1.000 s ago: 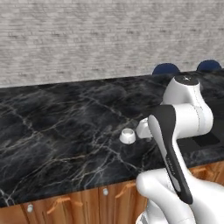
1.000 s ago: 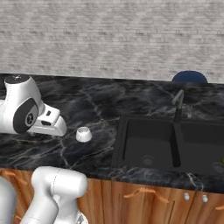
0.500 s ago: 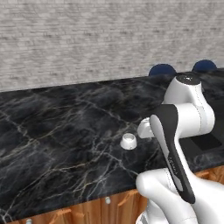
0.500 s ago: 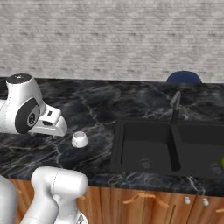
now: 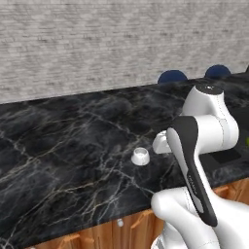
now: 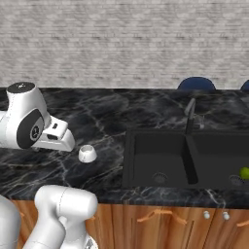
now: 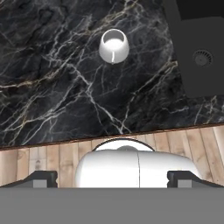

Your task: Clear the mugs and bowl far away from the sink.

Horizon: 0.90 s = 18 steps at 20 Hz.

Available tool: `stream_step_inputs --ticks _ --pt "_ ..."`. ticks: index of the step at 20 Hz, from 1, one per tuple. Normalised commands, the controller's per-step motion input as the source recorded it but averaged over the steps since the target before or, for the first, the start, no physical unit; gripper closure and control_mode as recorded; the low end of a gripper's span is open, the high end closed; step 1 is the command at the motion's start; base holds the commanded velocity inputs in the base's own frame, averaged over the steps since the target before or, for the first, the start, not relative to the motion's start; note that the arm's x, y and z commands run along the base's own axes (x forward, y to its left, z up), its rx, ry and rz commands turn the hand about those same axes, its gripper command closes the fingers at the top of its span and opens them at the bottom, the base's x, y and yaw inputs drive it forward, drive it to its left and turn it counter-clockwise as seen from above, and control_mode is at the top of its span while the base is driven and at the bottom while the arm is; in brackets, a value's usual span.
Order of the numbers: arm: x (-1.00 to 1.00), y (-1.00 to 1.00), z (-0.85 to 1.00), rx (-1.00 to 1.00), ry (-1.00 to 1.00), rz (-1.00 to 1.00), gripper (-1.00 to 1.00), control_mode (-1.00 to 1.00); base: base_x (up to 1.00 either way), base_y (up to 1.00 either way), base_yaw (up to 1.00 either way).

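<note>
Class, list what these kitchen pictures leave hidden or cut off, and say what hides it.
- Gripper: hand view; only the fingertips show, bottom edge cuts the rest.
- Sink: left base view; the arm covers most.
- Green ball: right base view; cut by the right edge.

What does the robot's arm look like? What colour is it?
The arm is smooth, shiny white, made of fat rounded tube pieces. One piece has a long black stripe running down it, and a joint has a dark round cap on top. The gripper ends in two small dark grey, blocky finger tips. No cables show.
</note>
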Motion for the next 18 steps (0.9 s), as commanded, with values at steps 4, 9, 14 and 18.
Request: stream_step_inputs --ticks 4,9,14,18 --pt "0.00 0.00 0.00 0.00 0.00 0.00 -1.00 1.00 0.34 0.04 -0.03" --pt "0.00 0.00 0.00 0.00 0.00 0.00 -1.00 1.00 0.29 0.09 0.00" --pt "0.00 0.00 0.00 0.00 0.00 0.00 -1.00 1.00 0.38 0.01 0.00" --pt "0.00 0.00 0.00 0.00 0.00 0.00 -1.00 1.00 0.44 0.00 0.00"
